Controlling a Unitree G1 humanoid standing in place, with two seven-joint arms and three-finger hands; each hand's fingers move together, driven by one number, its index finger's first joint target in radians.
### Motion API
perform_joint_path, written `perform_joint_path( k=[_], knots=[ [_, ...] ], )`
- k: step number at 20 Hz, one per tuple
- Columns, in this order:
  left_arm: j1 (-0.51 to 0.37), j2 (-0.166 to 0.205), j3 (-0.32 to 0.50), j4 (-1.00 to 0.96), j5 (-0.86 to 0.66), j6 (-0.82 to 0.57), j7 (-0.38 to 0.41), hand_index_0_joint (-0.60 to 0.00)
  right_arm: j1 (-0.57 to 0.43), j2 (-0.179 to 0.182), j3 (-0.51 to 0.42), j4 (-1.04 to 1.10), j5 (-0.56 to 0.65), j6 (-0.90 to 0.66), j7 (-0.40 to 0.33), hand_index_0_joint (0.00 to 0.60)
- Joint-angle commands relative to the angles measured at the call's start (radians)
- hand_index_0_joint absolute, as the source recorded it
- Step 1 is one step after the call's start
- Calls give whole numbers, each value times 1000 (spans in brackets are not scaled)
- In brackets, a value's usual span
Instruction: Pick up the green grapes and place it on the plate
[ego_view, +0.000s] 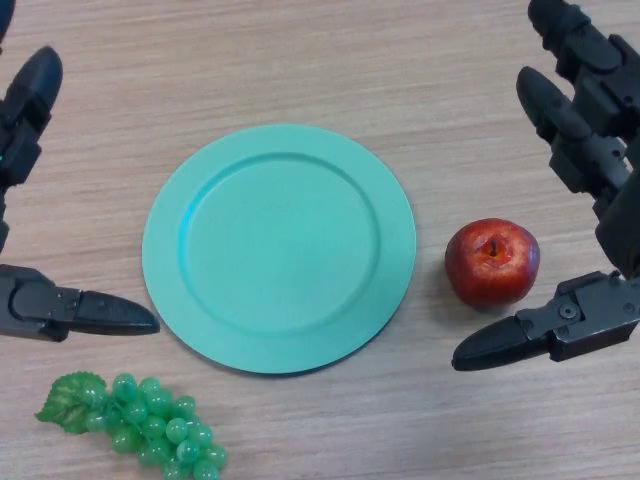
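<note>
While grapes (140, 425) lie on counter (300, 60) below bare plate (279, 247), nothing done — left hand (40, 300), right hand (570, 320) both spread-fingered, empty; pick and place remain.

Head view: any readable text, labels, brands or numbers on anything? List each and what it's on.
None: no readable text in this view.
Plate: plain teal, no print or mark.
Apple: no sticker.
Green grapes: no tag.
Left hand and right hand: black, no lettering visible.
Table: bare wood grain, no signs.
</note>
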Motion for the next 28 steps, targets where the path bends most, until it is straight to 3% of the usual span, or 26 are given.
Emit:
perform_joint_path(
  k=[1,6,11,13,16,18,23,26,28],
  knots=[
    [-16,29,54,-46,20,-135,-24,0,-38,-21,-73,-54,6,-151,-27,0],
    [14,-1,33,-47,79,-183,-50,0,-32,-17,-60,-54,-3,-185,-43,0],
    [45,-20,71,-50,69,-206,-91,0,-27,-34,-28,-54,1,-207,-74,0],
    [92,-57,59,-35,142,-291,-132,0,-21,-31,-17,-54,-8,-217,-73,0],
    [195,-141,40,15,293,-474,-238,0,-19,-3,2,-54,-41,-206,-53,0],
    [262,-169,35,58,382,-612,-287,0,-28,-7,8,-54,-35,-195,-58,0],
    [373,-179,29,198,665,-981,-299,0,-48,-5,30,-54,-40,-176,-65,0],
    [415,-179,47,340,982,-1245,-249,0,-55,4,28,-54,-42,-175,-56,0],
    [418,-179,78,402,1154,-1341,-188,0,-63,4,23,-54,-33,-172,-55,0]
  ],
)
